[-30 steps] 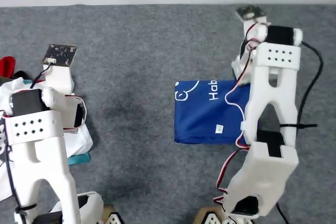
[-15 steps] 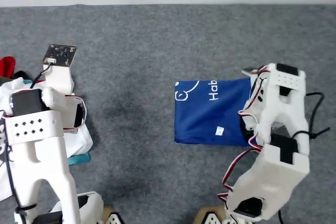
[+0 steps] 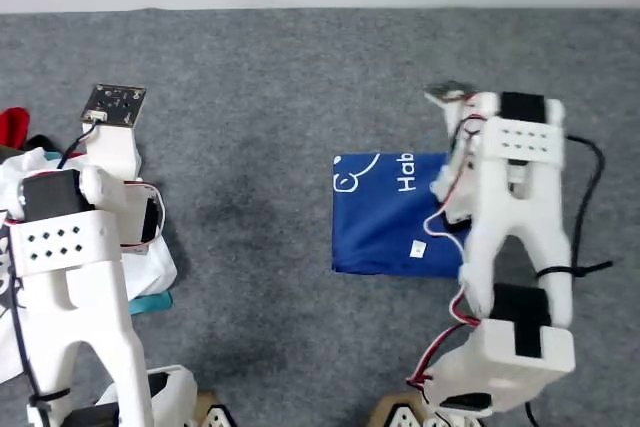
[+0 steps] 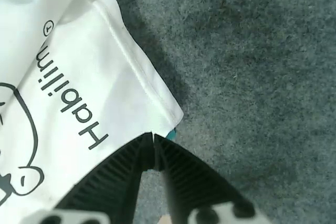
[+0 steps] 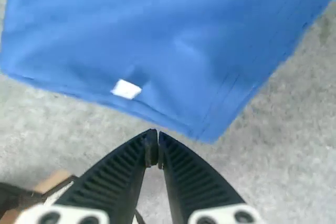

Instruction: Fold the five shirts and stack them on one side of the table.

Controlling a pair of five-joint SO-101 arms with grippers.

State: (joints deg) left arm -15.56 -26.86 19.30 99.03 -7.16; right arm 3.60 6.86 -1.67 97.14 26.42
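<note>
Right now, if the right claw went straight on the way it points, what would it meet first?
Probably the near edge of the blue shirt, just ahead of the shut right claw; depth is unclear.

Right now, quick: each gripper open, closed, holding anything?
Left gripper: closed at the white shirt's edge; grip cannot be told.
Right gripper: closed, empty, beside the blue shirt.

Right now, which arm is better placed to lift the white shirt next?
Left, likely: the left gripper sits at the hem of the white shirt; the right gripper is across the table by the folded blue shirt.
</note>
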